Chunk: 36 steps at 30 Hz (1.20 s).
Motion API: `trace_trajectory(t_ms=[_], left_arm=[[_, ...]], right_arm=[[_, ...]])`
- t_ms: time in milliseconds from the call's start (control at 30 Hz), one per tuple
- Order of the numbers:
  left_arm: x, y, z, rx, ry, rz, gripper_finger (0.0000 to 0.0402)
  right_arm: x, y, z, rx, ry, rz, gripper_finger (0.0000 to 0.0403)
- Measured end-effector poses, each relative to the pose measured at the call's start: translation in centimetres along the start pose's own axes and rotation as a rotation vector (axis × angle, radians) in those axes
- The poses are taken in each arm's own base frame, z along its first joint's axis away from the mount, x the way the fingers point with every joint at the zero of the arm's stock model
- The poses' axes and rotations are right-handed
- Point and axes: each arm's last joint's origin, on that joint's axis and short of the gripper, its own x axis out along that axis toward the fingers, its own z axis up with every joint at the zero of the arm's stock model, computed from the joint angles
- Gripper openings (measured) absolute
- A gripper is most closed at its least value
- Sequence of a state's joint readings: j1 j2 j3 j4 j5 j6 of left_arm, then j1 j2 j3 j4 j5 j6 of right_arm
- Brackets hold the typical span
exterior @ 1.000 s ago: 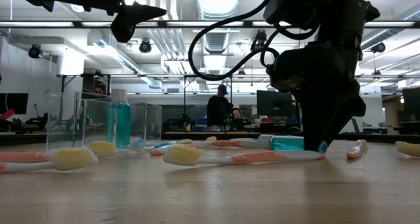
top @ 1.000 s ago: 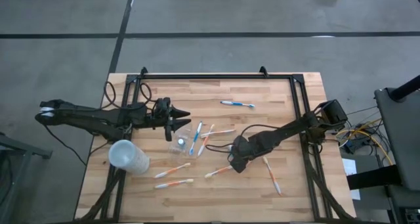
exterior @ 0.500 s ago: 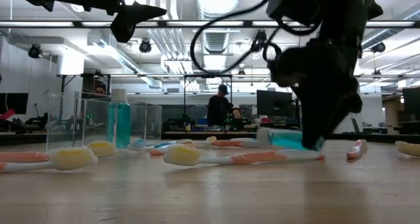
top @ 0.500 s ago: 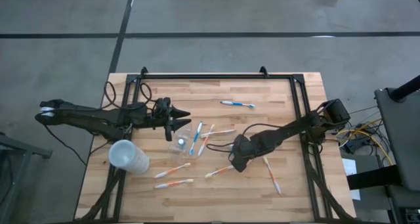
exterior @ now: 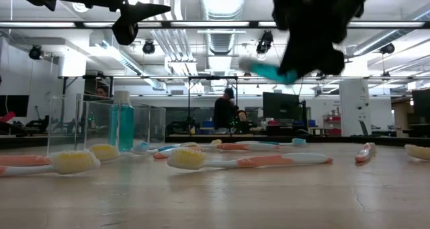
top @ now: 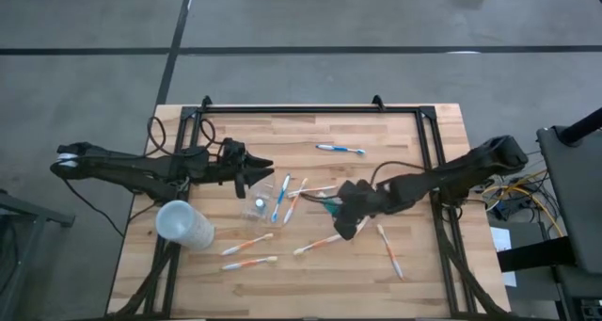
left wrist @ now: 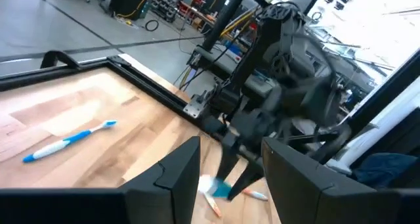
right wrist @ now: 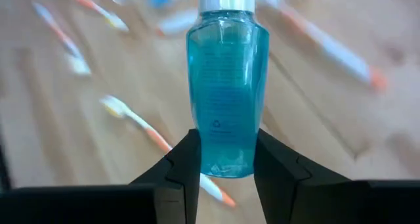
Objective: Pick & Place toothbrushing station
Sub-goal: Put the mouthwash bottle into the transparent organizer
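My right gripper (top: 340,211) is shut on a small blue bottle (right wrist: 226,92) with a white cap, held in the air above the table's middle (exterior: 272,71). The clear tumbler (top: 259,206) stands upright on the table left of it (exterior: 101,125). Another blue bottle (exterior: 123,121) stands upright in it. Several white-orange and white-blue toothbrushes (top: 280,199) lie flat around the tumbler. My left gripper (top: 259,170) hovers open just beyond the tumbler, pointing level toward the right, with nothing between its fingers (left wrist: 230,178). My right gripper pinches the bottle's bottom end (right wrist: 226,163), opposite the white cap, between its two fingers (right wrist: 184,165). The fingers slant down toward the table's left, and the bottle sticks out ahead of them, along their line. It is tilted and clear of the table.
A frosted whitish cup (top: 183,224) stands upright at the near left. One blue toothbrush (top: 340,150) lies alone toward the far edge, and orange ones (top: 249,253) (top: 390,250) lie near the front. A black frame (top: 310,108) rims the table. A person stands far behind (exterior: 225,111).
My right gripper has risen from the table with the blue bottle, which was down among the toothbrushes and now hangs clear, tilted. The gripper has also tipped and shifted slightly toward the far edge. The toothbrushes and the tumbler have stayed in place.
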State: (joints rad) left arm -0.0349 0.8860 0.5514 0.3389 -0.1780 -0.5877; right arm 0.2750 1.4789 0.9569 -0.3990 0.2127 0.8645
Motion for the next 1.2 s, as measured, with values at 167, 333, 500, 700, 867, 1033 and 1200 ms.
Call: trace_trajectory(t_ms=[167,333,500,700,867,1033,1200], left_arm=[[0.0,0.0,0.0,-0.017,0.009,-0.009,0.0168],[0.0,-0.2,-0.2,-0.020,0.059,-0.073,0.0167],[0.0,-0.3,-0.3,-0.021,0.093,-0.118,0.0161],[0.0,-0.5,-0.3,-0.010,0.173,-0.120,0.0150],[0.2,-1.6,1.3,0.040,0.347,-0.004,0.0145],[1.3,-3.2,3.4,0.101,0.413,0.039,0.0145],[3.4,-4.6,4.7,0.129,0.445,0.014,0.0145]], right_arm=[[-2.6,0.9,1.5,-0.119,-0.143,0.143,0.0103],[-4.0,1.4,2.3,-0.167,-0.233,0.214,0.0108],[-3.9,1.5,2.4,-0.167,-0.241,0.221,0.0109],[-2.5,1.7,2.1,-0.175,-0.215,0.210,0.0110],[-1.6,2.2,2.2,-0.190,-0.228,0.247,0.0111],[-1.4,2.5,2.6,-0.204,-0.253,0.260,0.0111],[-1.6,3.2,3.2,-0.236,-0.266,0.263,0.0111]])
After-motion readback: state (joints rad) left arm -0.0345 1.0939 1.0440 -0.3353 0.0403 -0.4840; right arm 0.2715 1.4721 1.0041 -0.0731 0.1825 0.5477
